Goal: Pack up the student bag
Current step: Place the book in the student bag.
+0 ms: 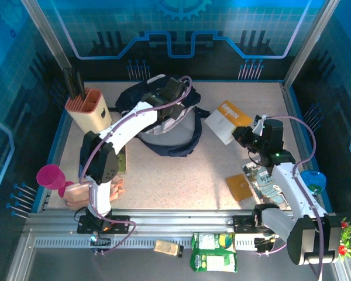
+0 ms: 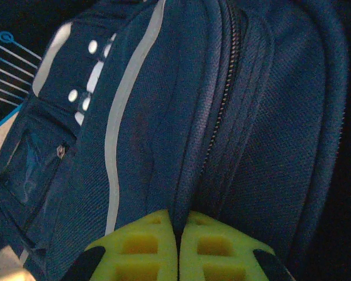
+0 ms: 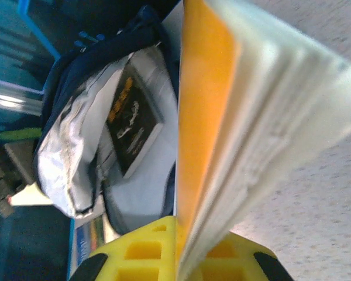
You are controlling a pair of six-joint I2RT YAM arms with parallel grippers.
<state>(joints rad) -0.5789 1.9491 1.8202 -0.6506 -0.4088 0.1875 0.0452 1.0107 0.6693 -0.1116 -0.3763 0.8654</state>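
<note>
Speckled table (image 1: 181,175) | left pincer (image 2: 178,234) pinching student bag (image 2: 152,117) | right pincer (image 3: 178,249) clamping book (image 3: 210,117)

Coarse woven matt cloth on the student bag (image 2: 269,146), fine metal teeth along its zipper (image 2: 222,99) (lining (image 3: 64,158) smoother, faintly shiny). Glossy orange cover, matt paper pages on the book (image 3: 257,134). Speckled matt table (image 1: 181,175).

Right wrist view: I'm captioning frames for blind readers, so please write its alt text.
The yellow right end effector clamps an orange-covered book edge-on, its white pages fanning to the right. Behind it the student bag lies open, pale lining showing, with a dark book inside.
</note>
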